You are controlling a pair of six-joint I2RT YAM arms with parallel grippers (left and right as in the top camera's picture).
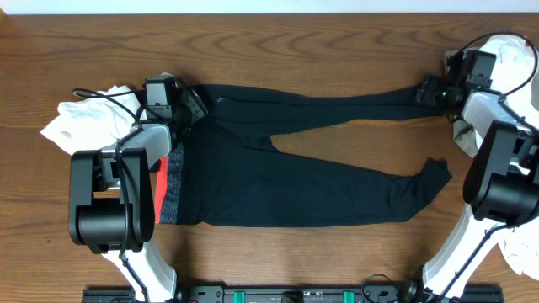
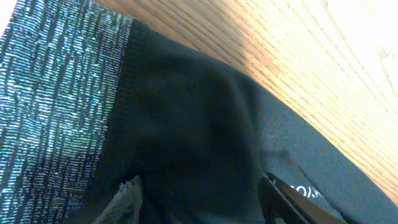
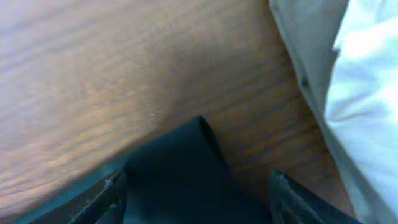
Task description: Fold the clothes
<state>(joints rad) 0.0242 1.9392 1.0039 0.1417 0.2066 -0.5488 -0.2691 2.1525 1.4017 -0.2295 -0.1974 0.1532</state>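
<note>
Long black pants (image 1: pixel 295 168) lie flat across the table, with the red-and-grey waistband (image 1: pixel 171 189) at the left and the legs running right. My left gripper (image 1: pixel 192 105) is at the upper waist corner. In the left wrist view its fingers (image 2: pixel 199 186) are spread open over black fabric (image 2: pixel 186 112) beside the grey waistband (image 2: pixel 56 106). My right gripper (image 1: pixel 428 93) is at the end of the upper leg. In the right wrist view its open fingers (image 3: pixel 196 180) straddle the leg cuff (image 3: pixel 180 162).
A white top (image 1: pixel 88 122) lies bunched left of the waist. White clothes (image 1: pixel 514 59) and a beige piece (image 1: pixel 463 135) lie at the right edge and show in the right wrist view (image 3: pixel 367 93). More white cloth (image 1: pixel 522 244) lies at the lower right.
</note>
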